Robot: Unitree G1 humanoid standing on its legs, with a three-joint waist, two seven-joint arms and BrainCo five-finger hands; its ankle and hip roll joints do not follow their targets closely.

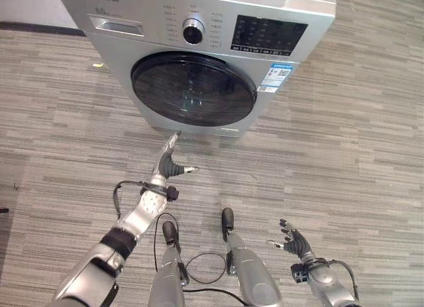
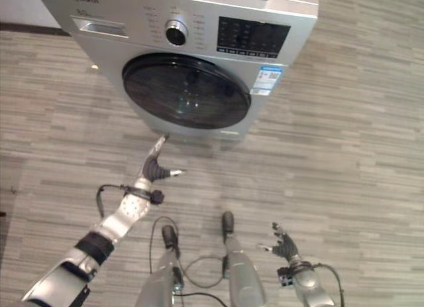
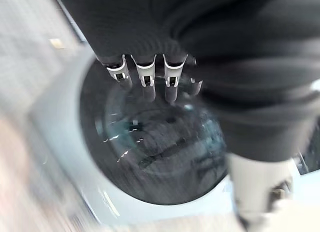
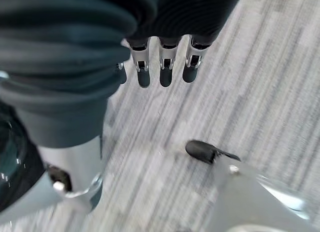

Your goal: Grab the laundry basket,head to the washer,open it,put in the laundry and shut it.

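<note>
Presently, scene status as follows.

Washer: a silver front-loading machine; it stands on the floor at the far side of the scene, directly ahead of the robot.

Washer door: a round dark glass door, set flush in the front panel, shut. Reflections show on the glass; what lies behind it cannot be made out.

Control knob: a round dial on the upper front panel, above the door.

Display panel: a dark rectangle just beside the knob, toward the robot's right.

Detergent drawer: a flat silver front at the upper left corner of the front panel, shut.

Label: a blue-and-white sticker on the front panel, at the upper right edge of the door.

Left hand: raised and extended toward the washer. Fingers straight and spread apart, thumb set out to the side, nothing held. The fingertips point at the lower front edge of the machine, below the door; contact cannot be confirmed. In the left wrist view, the fingers show straight in a row with the door glass past them.

Right hand: low at the robot's right side, over the floor, well apart from the washer. Fingers relaxed and apart, nothing held.

Floor: grey striped wood-pattern planks, carrying the washer.
</note>
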